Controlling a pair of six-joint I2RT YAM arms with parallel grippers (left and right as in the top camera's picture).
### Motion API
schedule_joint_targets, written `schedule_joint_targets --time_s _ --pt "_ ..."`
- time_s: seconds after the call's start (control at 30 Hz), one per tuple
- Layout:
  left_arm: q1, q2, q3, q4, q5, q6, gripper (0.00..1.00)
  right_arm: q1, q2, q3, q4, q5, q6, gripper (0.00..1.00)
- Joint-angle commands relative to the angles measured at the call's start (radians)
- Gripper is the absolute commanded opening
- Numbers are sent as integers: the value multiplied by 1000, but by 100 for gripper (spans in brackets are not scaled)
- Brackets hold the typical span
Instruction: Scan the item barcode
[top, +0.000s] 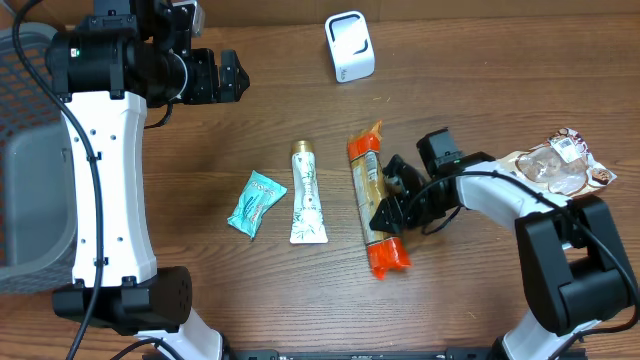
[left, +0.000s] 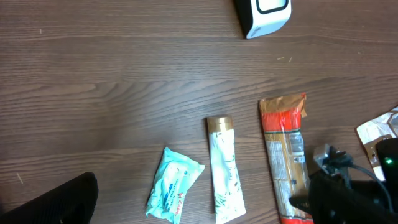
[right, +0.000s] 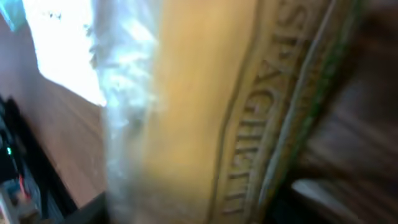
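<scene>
We note a brown wood-grain table, matt, with a fine grain. The long orange-ended spaghetti packet is clear plastic film, glossy, crinkled at its ends. The white squeeze tube with a gold cap looks like smooth plastic with a metallic sheen on the cap. The teal wipes pouch is soft, shiny film. The white boxy scanner is hard, glossy plastic.

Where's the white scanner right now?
In the overhead view the white scanner stands on the table near its far edge, slightly right of centre, beyond the spaghetti pack and not touching it.
</scene>
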Motion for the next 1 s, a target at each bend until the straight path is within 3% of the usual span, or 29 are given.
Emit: schedule_joint_targets --time_s 0.0,0.2,0.57,0.77,0.97 --pt "0 2 3 1 -3 23 99 9 12 -20 -3 11 31 40" --pt "0 2 3 1 -3 23 99 0 12 0 8 11 79 4" --pt "0 2 3 1 -3 23 100 -19 11 368 -287 79 117 4" --pt "0 2 3 1 -3 23 100 -14 5 562 -324 -140 108 4" --pt "0 2 3 1 -3 23 99 -14 -3 618 -269 -290 109 4"
